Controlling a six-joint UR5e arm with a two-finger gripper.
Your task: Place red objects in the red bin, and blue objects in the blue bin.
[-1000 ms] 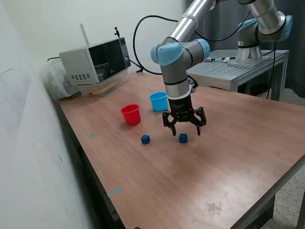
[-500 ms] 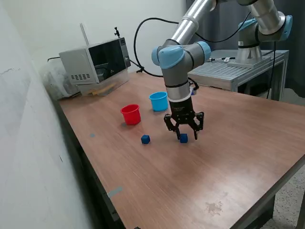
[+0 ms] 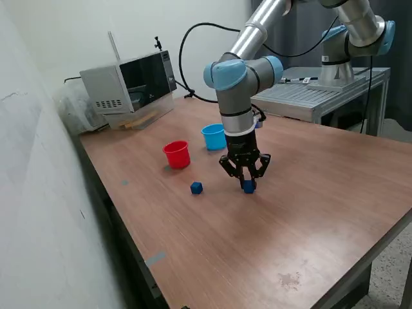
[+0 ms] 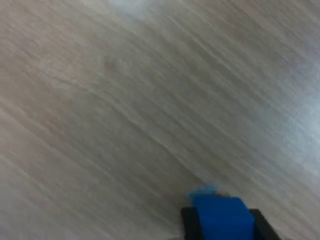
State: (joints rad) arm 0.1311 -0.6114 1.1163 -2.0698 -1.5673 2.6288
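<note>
Jaws around blue cube (image 3: 248,186) (wooden table (image 3: 322,193))

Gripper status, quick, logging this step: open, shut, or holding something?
Gripper: shut on the small dark blue cube, down at the wooden table.

A grey microwave-like box (image 3: 129,85) sits at the wooden table's (image 3: 309,225) far corner, with a metal bench (image 3: 315,96) beyond.

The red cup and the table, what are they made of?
The red cup looks like smooth plastic: one solid color with a thin, even rim. The table looks like wood or a wood-print top, with brown grain lines and a dull sheen.
</note>
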